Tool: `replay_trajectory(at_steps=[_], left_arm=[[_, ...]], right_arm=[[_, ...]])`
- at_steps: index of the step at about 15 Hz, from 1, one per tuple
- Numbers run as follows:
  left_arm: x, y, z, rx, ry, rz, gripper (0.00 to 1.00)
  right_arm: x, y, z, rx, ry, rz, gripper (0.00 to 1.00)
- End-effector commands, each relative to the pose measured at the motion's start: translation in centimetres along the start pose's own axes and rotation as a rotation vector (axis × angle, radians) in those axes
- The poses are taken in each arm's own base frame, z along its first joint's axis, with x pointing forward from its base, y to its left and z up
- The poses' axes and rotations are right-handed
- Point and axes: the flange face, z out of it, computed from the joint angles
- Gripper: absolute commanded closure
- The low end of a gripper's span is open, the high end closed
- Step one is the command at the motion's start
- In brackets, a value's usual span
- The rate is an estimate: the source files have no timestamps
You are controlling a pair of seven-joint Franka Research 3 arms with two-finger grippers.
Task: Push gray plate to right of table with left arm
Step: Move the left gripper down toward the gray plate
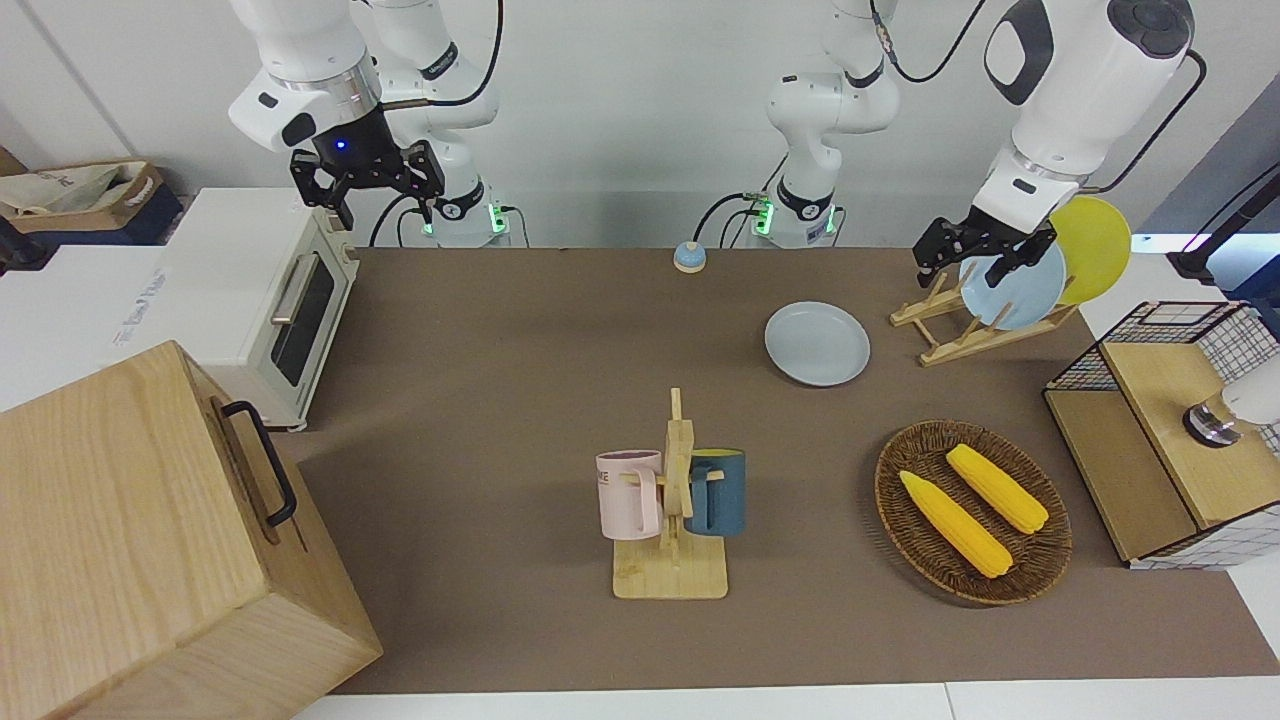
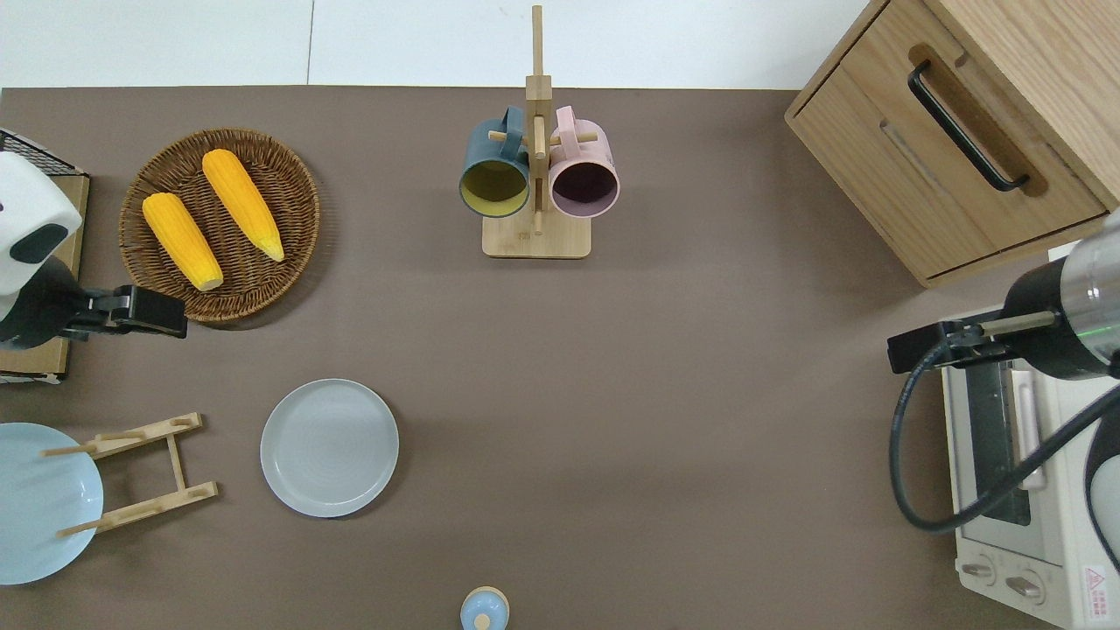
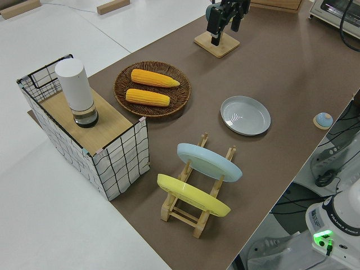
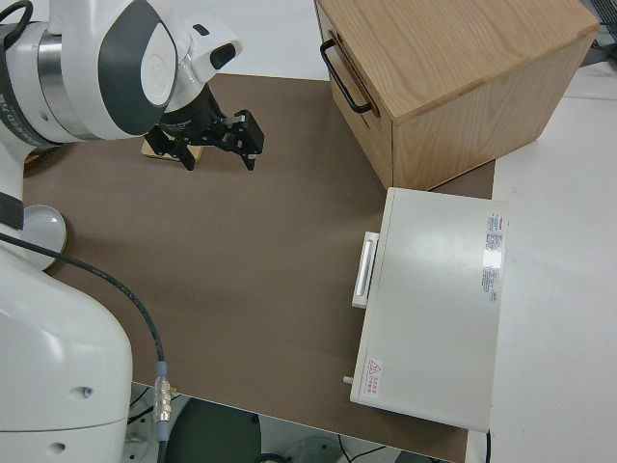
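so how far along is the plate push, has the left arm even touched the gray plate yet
Nothing looks done yet. The gray plate lies flat beside the plate rack, toward the left arm's end of the table. The left gripper hangs high over the plate rack, not touching the plate. The whole push remains. The right arm is parked.

A plain white wall (image 1: 620, 110) rises at the robots' end of the room, a pale floor (image 3: 62, 225) spreads around the furniture, a wooden cabinet (image 1: 140, 540) with a black handle stands beside a white toaster oven (image 1: 265, 290), and a cardboard box (image 1: 80, 195) sits by the wall.
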Motion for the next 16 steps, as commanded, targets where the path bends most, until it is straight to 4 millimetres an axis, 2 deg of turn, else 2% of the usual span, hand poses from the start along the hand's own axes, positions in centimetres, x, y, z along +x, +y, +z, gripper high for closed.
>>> replay_trajectory(at_steps=[1, 8, 14, 16], left_arm=[[0.0, -0.5, -0.2, 0.011, -0.001, -0.018, 0.01], [-0.9, 0.3, -0.3, 0.004, -0.014, -0.041, 0.01], [-1.9, 0.3, 1.4, 0.002, -0.031, -0.035, 0.01], [-3.1, 0.1, 2.1, -0.001, -0.023, -0.026, 0.01]], right_arm=[[-0.4, 0.2, -0.3, 0.007, -0.004, 0.003, 0.017], [-0.4, 0.2, -0.3, 0.007, -0.005, 0.001, 0.017], [-0.4, 0.2, -0.3, 0.007, -0.005, 0.001, 0.017], [-0.4, 0.2, -0.3, 0.007, -0.005, 0.001, 0.017]])
